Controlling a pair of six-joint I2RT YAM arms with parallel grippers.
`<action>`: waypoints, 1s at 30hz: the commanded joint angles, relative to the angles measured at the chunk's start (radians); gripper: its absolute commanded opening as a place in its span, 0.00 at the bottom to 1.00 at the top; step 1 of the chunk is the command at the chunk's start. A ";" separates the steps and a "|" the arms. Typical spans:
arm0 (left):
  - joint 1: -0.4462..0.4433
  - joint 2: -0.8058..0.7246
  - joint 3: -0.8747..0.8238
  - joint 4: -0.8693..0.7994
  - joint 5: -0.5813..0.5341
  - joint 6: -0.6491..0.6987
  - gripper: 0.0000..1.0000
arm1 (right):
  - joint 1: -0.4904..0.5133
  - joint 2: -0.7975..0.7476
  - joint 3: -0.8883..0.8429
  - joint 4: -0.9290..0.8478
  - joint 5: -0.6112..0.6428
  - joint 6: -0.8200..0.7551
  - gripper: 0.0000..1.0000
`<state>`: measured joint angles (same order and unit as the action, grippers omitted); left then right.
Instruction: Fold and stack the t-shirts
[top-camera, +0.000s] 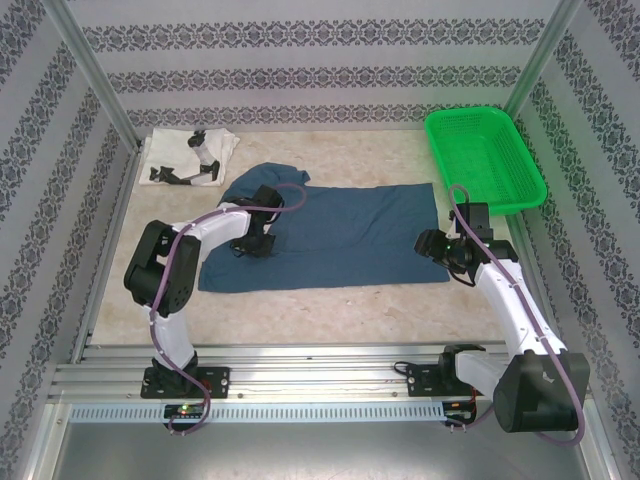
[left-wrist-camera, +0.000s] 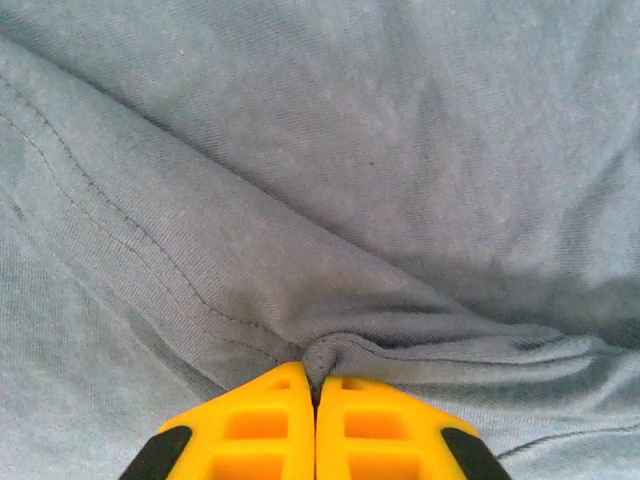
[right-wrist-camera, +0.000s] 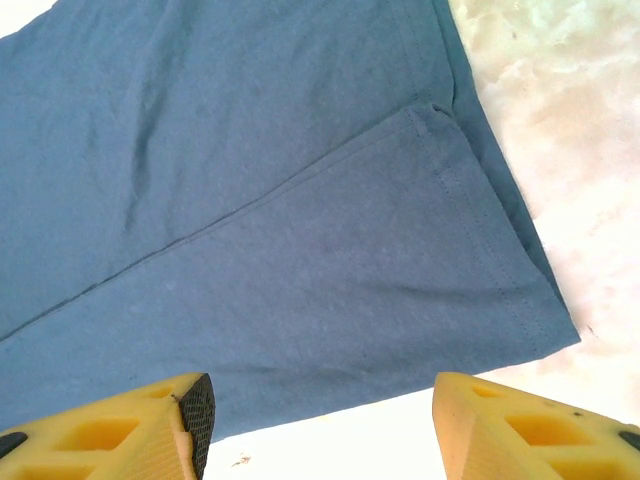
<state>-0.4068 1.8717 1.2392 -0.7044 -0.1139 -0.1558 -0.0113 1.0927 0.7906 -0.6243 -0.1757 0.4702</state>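
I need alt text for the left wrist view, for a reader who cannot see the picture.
The left gripper, its yellow fingers pressed together, pinches a raised fold of the dark blue-teal t-shirt. Behind it the cloth lies wrinkled, and a stitched seam runs diagonally towards the pinch.

One camera up high, two down low.
The top camera looks down from behind the arms at the whole table (top-camera: 330, 300). The wrist cameras look past the left pincer (left-wrist-camera: 315, 378) and right pincer (right-wrist-camera: 320, 390), very close to the blue shirt (top-camera: 340, 235) that all three views share.
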 joint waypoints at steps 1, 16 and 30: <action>-0.016 0.011 0.043 -0.039 -0.035 0.018 0.02 | -0.010 -0.014 -0.012 -0.015 -0.014 -0.016 0.60; -0.046 0.155 0.299 -0.076 -0.129 0.135 0.02 | -0.010 0.016 -0.020 0.000 -0.038 -0.025 0.60; -0.058 0.007 0.230 0.069 -0.185 0.061 1.00 | -0.004 0.028 -0.021 0.006 -0.050 -0.027 0.60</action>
<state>-0.4522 1.9949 1.4975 -0.6907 -0.2722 -0.0601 -0.0158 1.1160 0.7757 -0.6239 -0.2127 0.4637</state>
